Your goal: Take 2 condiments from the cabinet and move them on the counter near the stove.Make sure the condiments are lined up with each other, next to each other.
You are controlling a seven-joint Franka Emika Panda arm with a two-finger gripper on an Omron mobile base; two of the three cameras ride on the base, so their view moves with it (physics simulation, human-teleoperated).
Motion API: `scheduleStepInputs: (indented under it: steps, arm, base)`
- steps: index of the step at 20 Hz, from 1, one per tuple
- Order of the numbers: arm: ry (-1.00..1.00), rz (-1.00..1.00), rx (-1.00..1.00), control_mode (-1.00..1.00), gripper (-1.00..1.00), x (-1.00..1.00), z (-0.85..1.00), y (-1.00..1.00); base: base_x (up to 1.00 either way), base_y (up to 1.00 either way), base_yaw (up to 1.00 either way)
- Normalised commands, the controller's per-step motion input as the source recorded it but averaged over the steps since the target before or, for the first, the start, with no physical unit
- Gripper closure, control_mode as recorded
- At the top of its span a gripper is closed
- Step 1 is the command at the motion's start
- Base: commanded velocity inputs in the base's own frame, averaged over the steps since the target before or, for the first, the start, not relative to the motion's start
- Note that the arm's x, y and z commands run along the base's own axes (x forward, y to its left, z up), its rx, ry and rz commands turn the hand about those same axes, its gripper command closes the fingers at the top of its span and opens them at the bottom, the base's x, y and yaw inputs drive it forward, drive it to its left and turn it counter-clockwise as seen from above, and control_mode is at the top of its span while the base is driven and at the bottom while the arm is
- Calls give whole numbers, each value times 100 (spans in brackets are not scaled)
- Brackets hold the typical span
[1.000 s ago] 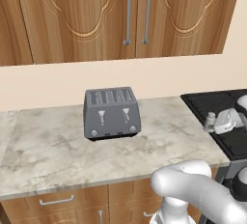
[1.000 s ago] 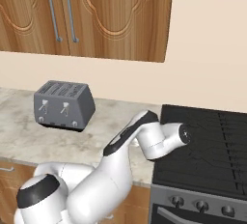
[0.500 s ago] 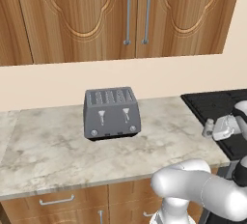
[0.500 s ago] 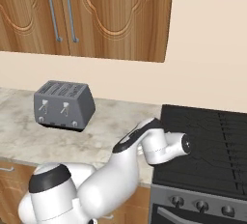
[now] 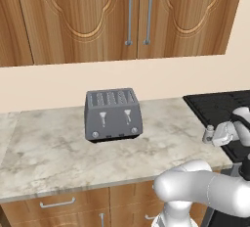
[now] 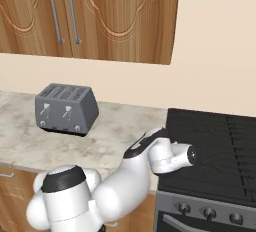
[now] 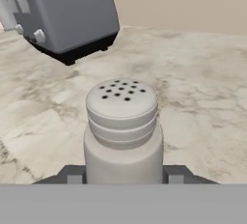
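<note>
Shaker: light grey shaker [image 7: 122, 131], small, rigid, likely light; smooth sides may slip.
Hold: hand [image 7: 123, 177] clenched on its lower body.
Place: above the surface [image 5: 58, 155], toaster [image 7: 62, 13] at 11 o'clock.

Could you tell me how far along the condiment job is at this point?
Done: the light grey shaker is out of the cabinet, whose doors are shut. In hand: the pincer holds it above the counter beside the stove. Left: setting it down, then adding the second condiment alongside.
</note>
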Motion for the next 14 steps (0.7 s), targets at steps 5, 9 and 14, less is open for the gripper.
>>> scheduleStepInputs:
  steps: [5,9,14]
  arm:
    - [0,0,1,-100,100,17,-25,-10]
    - [0,0,1,-100,100,18,-22,-8]
    - [0,0,0,-100,-100,3,-28,-2]
  base:
    - [0,0,0]
    - [0,0,0]
    - [0,0,0]
